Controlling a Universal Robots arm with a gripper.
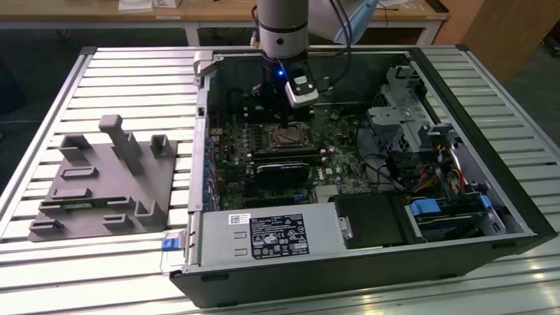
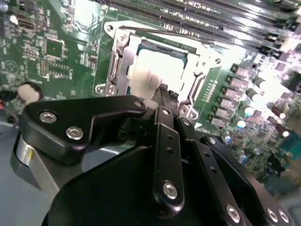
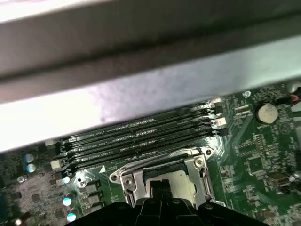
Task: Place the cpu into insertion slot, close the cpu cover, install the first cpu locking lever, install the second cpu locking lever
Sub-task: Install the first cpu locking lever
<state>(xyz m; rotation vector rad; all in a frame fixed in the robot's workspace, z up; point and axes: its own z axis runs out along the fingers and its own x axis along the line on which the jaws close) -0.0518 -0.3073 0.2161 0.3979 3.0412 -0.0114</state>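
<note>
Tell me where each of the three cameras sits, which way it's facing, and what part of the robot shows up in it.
Exterior view: off the arm, high, looking down on the open computer case; the arm and gripper show above the cpu cover.
Second wrist view: on the arm, looking past its black gripper at the cpu.
First wrist view: on the arm, looking over the gripper toward the memory slots.
Shared: both wrist views show the cpu cover.

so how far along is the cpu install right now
The cpu already sits in the insertion slot, its pale metal face up, and the cpu cover looks closed down around it. In hand: the pincer is right at the socket's edge, fingertips close together, carrying nothing I can see. Whether either locking lever is latched yet I cannot tell from these views, so the levers may be what is left.
</note>
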